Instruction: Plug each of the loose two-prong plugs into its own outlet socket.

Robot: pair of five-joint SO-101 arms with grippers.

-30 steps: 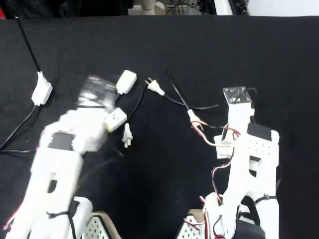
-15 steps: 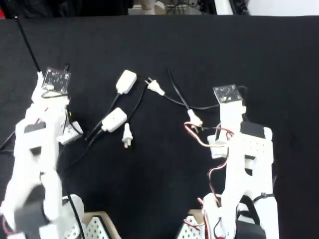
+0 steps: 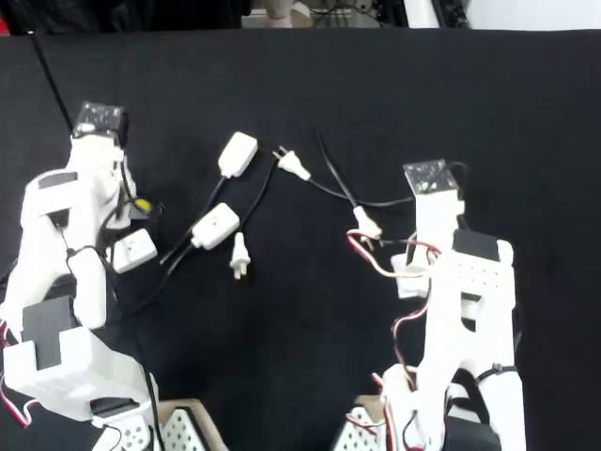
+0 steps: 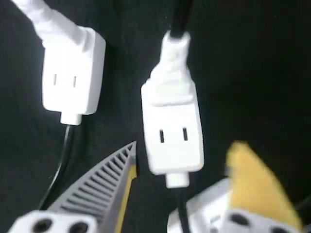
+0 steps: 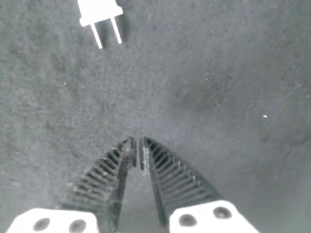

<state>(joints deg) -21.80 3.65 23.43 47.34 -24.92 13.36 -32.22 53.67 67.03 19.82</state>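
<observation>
The gripper (image 4: 184, 146), jaws apart, apparently straddles one outlet socket (image 4: 173, 132); a second socket (image 4: 73, 77) lies beside.

The room light is even and soft. The black cloth (image 3: 394, 85) soaks it up without glare, and shadows hardly show. The white arms (image 3: 460, 301) and sockets (image 4: 172, 128) glow nearly washed out. Close by the right wrist, the plug (image 5: 100, 12) casts a faint shadow.

We see the table cloth (image 5: 218, 73) as matt, slightly rough black fabric. The outlet socket (image 4: 172, 131) at nine o'clock on it is smooth, faintly glossy white plastic, like the plug (image 5: 99, 9).
</observation>
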